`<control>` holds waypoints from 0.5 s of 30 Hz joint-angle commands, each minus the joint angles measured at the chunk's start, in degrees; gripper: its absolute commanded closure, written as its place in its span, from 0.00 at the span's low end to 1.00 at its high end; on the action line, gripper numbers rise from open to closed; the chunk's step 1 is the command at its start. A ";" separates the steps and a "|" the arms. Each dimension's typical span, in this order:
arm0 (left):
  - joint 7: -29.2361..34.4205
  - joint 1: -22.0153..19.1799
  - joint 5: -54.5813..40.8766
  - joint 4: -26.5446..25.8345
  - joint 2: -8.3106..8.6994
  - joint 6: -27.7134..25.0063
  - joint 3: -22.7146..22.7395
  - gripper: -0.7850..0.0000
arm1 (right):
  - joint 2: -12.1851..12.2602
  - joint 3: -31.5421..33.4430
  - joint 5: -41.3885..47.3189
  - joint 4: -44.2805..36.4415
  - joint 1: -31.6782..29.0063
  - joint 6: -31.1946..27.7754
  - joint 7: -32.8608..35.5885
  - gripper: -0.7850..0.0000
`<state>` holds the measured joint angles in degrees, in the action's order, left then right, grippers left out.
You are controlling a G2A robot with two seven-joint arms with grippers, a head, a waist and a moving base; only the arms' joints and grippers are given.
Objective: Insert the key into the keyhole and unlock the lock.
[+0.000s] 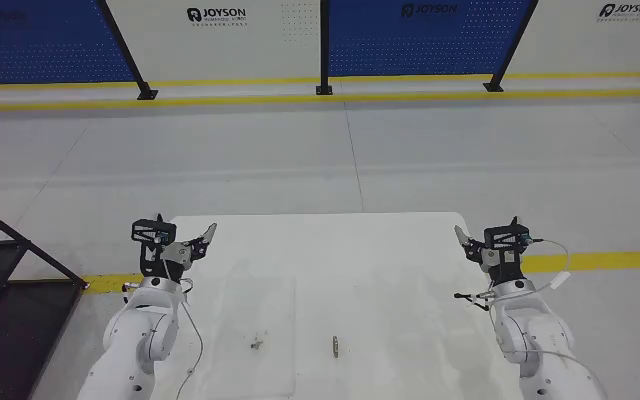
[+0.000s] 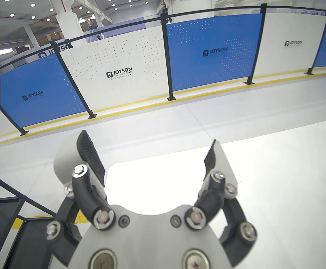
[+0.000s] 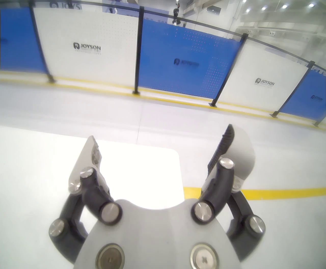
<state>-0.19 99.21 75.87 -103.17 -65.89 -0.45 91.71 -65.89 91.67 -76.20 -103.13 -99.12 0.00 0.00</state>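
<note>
White tabletop [image 1: 400, 260] carries two small metal bits near its front, likely key [image 1: 258, 343] and lock [image 1: 335, 346], both untouched, with left claw [image 2: 149, 137] and right claw [image 3: 160, 132] wide, empty, well apart from them, so nothing looks started.

Bright, even light comes down on me from rows of ceiling lamps [image 2: 32, 5]. My white table [image 2: 267, 165] glares almost blank under it, and shadows there are faint. Toward my wrist views' edges the straight fence [image 2: 114, 56] bows into a curve.
</note>
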 commanded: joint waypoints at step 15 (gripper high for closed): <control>-5.31 28.51 6.88 -16.75 0.66 -15.01 5.67 0.00 | 0.00 0.00 0.00 0.00 0.00 0.00 0.00 0.00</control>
<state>-5.41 124.72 81.62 -118.94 -65.20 -15.06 97.90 -65.89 91.67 -76.20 -103.13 -99.12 0.00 0.00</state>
